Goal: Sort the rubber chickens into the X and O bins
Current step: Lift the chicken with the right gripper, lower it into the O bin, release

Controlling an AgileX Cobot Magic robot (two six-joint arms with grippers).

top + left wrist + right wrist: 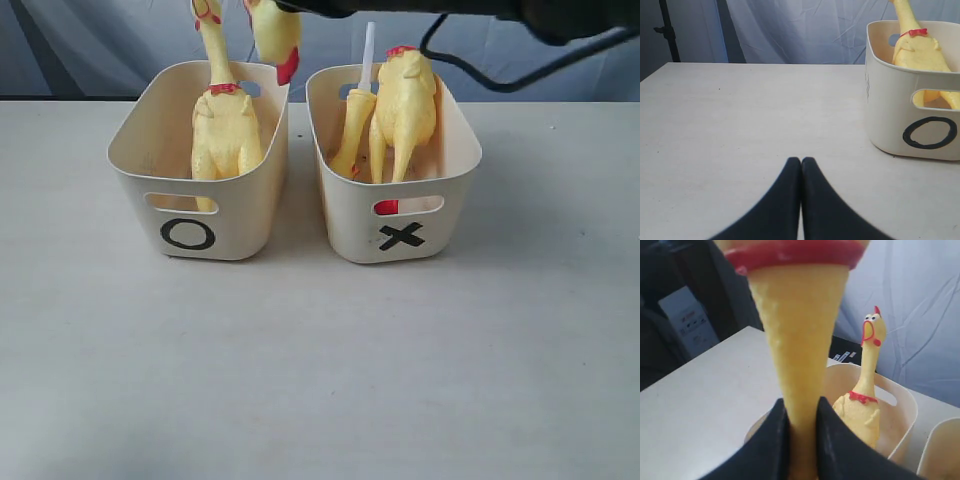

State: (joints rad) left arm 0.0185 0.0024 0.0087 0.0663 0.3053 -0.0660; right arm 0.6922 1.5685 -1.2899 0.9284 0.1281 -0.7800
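A chicken (pixel 275 35) is gripped by the neck in the right jaws, above the O bin (pixel 235 215). It should be lowered inside the rim before release. The left jaws are pressed together, empty.

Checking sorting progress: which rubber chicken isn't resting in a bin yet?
The chicken clamped in the right gripper, hanging above the O bin; the other three sit inside bins.

The rubber chicken (pixel 800 365) has finely pebbled, matt yellow rubber skin, the O bin (pixel 890 115) and X bin (pixel 350 215) are smooth cream plastic with a faint sheen, the bench (pixel 320 370) is smooth and matt, the backdrop (pixel 805 30) creased cloth, the left hand (pixel 801 162) smooth matt black.
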